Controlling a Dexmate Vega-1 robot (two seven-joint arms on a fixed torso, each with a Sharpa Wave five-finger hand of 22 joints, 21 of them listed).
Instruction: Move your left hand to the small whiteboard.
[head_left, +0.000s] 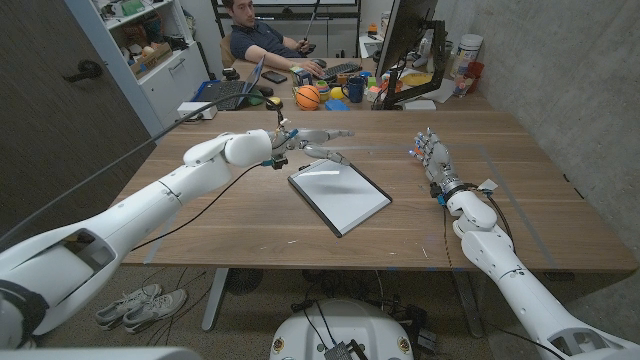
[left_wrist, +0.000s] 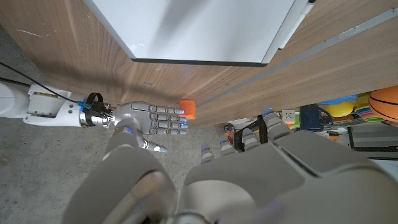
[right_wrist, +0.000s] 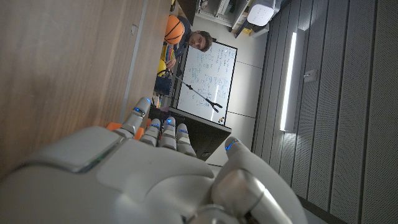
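Small whiteboard (head_left: 340, 197) lay mid-table, near the front edge. Left hand (head_left: 318, 142) hovered just beyond its far corner, fingers extended and apart, holding nothing; best lowered gently toward the board's face. Right hand (head_left: 432, 158) stood apart, open and empty. Orange block (left_wrist: 188, 109) by it, hard to identify.

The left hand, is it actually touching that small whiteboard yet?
No. In the head view the left hand reaches over the far corner of the small whiteboard, its shadow on the board, but there is a clear gap between them.
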